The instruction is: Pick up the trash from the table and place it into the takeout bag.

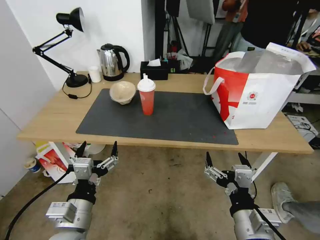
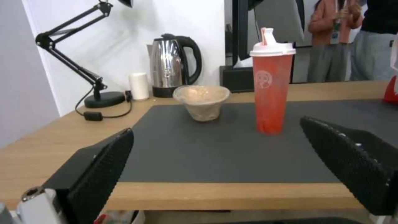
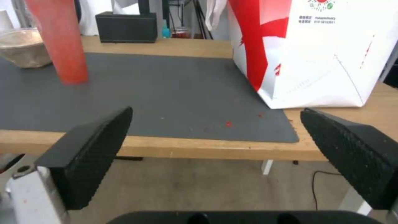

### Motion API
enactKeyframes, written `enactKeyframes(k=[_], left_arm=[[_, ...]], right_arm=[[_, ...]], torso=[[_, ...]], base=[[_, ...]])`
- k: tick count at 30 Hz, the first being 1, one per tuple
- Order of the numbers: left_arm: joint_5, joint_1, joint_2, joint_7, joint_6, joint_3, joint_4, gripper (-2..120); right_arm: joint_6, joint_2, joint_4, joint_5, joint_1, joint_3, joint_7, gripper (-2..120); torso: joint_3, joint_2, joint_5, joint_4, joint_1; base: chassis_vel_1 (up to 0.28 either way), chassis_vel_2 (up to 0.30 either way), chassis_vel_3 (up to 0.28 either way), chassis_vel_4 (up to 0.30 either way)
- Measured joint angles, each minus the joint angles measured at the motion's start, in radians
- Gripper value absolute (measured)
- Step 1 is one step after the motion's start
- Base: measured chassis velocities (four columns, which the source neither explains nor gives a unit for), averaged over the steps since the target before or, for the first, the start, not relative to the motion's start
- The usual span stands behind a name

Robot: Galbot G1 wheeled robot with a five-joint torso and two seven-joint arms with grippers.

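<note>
Two pieces of trash are seen left on the mat: the paper bowl point(image 1: 122, 92) and, just beside it, the red cup point(image 1: 146, 97), both upper centre-left of the head view. The bag point(image 1: 258, 90) stands open at upper right — what it holds cannot be told. The left gripper point(image 1: 97, 150) and right gripper point(image 1: 225, 159) are held above surface height, in front of the table — jaws spread wide, nothing gripped.

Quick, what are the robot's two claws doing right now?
Left claw: open, holding nothing, in front of the table.
Right claw: open, holding nothing, also short of the table.
</note>
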Motion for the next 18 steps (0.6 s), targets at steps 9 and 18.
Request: enactKeyframes(k=[9,18], left_arm=[[0.000,0.003,0.000,0.000,0.002,0.001,0.000,100],[0.001,0.006,0.000,0.000,0.007,0.001,0.000,100]], right_arm=[[-0.002,0.000,0.002,0.002,0.003,0.002,0.002,100],[-0.002,0.001,0.002,0.007,0.008,0.004,0.002,100]], torso=[[0.000,0.000,0.0001,0.0000,0.000],[0.000,0.000,0.0001,0.0000,0.000]], base=[[0.000,0.000,0.000,0.000],[0.000,0.000,0.000,0.000]])
